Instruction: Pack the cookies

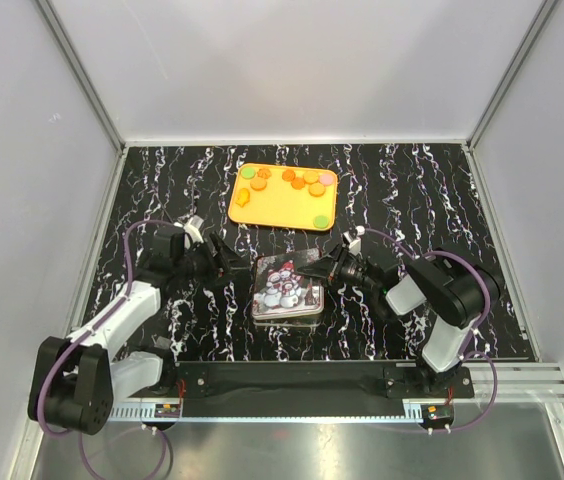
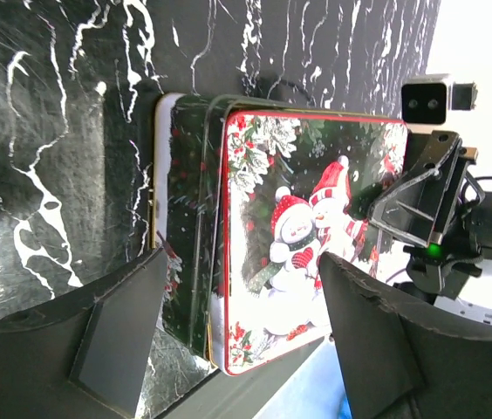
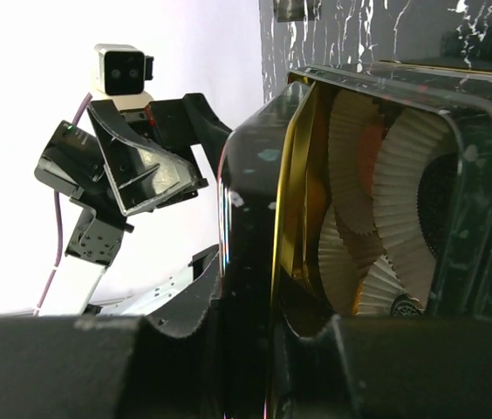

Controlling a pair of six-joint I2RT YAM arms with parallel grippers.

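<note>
Lid step on the tin. The right gripper is clamped on the far-right edge of the snowman lid and holds that side tipped up. Through the gap the right wrist view shows the white paper cups inside, with something orange and something dark in them, probably cookies. The left gripper sits just beside the tin's left side, jaws apart, nothing between them, not touching as far as I can tell. From the left wrist the lid looks offset from the base, not seated square. The rest of the cookies lie on the orange tray at the back of the table, well apart from the tin. Can't tell from this alone whether the lid is going on or coming off. With that many discs on the tray, my guess is packing isn't finished. To close: line the lid up with the base, lower the raised edge and let go once it seats, with the left arm bracing the base. To open: lift it clear and park it away from the tray.
</note>
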